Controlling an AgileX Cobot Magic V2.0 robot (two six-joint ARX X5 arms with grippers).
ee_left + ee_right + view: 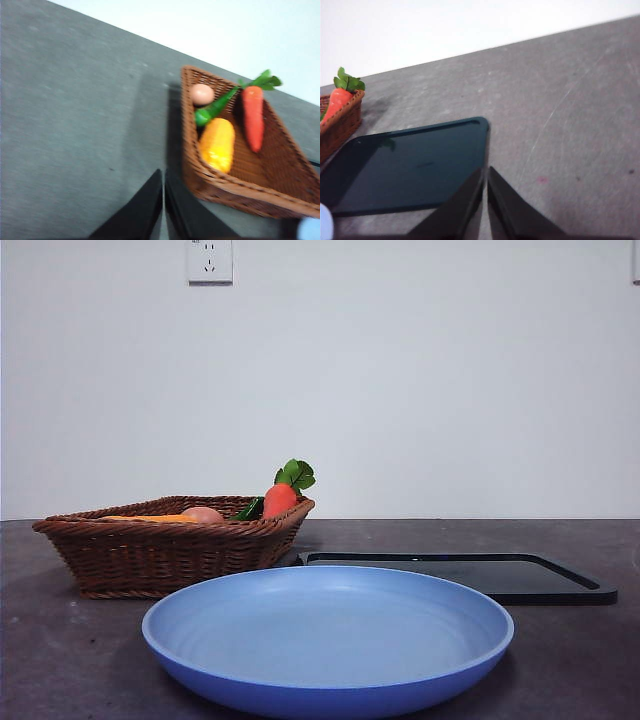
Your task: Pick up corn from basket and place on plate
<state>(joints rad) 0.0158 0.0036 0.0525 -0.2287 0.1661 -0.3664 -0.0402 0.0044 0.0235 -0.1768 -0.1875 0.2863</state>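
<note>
The orange-yellow corn [217, 144] lies inside the brown wicker basket [280, 192], next to a carrot and a green pepper. From the front only a thin yellow strip of corn [150, 518] shows above the basket [165, 555] rim. The light-blue plate [328, 640] sits near the front, right of the basket. My left gripper [163, 175] is shut, hovering over bare table beside the basket. My right gripper [486, 172] is shut near the corner of the black tray. Neither arm shows in the front view.
A red-orange carrot [253, 116] with green leaves, a green pepper [214, 107] and a small peach-coloured ball [201, 93] share the basket. A flat black tray [470, 575] lies behind the plate on the right. A white wall stands behind the grey table.
</note>
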